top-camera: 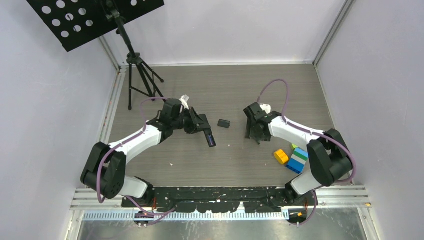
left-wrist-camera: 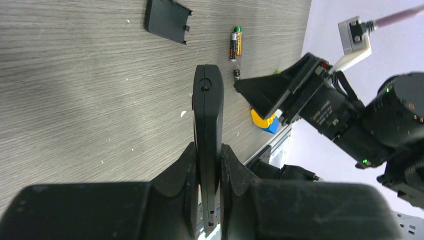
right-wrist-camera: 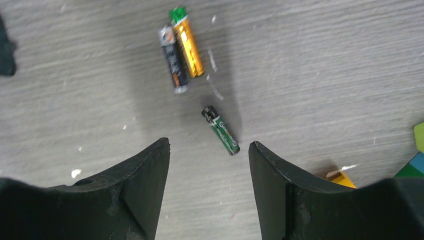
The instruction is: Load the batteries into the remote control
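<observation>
My left gripper (top-camera: 202, 125) (left-wrist-camera: 207, 150) is shut on the black remote control (top-camera: 210, 138) (left-wrist-camera: 208, 115), holding it on edge above the table with its far end pointing toward my base. Three batteries lie on the table in the right wrist view: a dark green one (right-wrist-camera: 220, 130) (left-wrist-camera: 237, 75) just beyond my fingertips, and a gold one (right-wrist-camera: 187, 42) beside a black one (right-wrist-camera: 173, 60) farther off. My right gripper (top-camera: 255, 135) (right-wrist-camera: 207, 145) hovers open over them, nothing between its fingers. In the top view that gripper hides the batteries.
The remote's black battery cover (top-camera: 224, 123) (left-wrist-camera: 167, 20) lies on the table between the arms. Coloured toy blocks (top-camera: 298, 160) and a yellow block (top-camera: 281, 156) sit near the right arm. A tripod stand (top-camera: 137, 75) occupies the back left. Walls enclose three sides.
</observation>
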`<state>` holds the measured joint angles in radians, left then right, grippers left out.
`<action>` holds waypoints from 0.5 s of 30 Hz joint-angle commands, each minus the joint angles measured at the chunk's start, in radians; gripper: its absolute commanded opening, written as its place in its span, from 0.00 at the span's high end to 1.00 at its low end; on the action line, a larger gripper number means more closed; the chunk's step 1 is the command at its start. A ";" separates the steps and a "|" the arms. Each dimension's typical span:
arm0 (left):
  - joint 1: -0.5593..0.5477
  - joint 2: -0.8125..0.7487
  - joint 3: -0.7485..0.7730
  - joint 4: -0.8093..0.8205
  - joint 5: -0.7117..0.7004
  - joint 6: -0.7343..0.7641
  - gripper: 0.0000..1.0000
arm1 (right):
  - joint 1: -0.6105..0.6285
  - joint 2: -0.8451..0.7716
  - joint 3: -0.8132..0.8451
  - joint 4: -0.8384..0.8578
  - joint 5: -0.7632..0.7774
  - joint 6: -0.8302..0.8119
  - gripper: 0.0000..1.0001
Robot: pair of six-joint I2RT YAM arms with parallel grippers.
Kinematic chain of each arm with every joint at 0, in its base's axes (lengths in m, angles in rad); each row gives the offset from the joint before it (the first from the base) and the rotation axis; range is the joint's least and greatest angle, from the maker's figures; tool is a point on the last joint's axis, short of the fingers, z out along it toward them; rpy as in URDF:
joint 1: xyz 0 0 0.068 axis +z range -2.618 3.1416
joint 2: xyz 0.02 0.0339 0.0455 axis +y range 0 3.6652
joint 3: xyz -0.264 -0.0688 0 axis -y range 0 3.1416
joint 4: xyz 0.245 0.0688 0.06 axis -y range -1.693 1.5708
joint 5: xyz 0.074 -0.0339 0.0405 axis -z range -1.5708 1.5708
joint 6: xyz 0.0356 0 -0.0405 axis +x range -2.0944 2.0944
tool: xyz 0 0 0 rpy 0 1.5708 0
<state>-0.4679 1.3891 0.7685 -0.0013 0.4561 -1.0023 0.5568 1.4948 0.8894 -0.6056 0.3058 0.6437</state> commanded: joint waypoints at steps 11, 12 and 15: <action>0.028 -0.040 0.007 0.004 0.033 0.038 1.00 | -0.117 0.118 0.041 0.078 -0.061 -0.002 0.76; 0.028 -0.040 0.006 0.004 0.034 0.038 1.00 | -0.116 0.118 0.042 0.066 -0.053 0.011 0.82; 0.028 -0.042 0.006 0.007 0.033 0.035 1.00 | -0.117 0.113 0.036 0.040 -0.052 0.071 0.92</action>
<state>-0.4450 1.3872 0.7681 -0.0135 0.4679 -0.9833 0.4412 1.6112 0.9058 -0.5320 0.2489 0.6437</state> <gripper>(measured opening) 0.155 0.149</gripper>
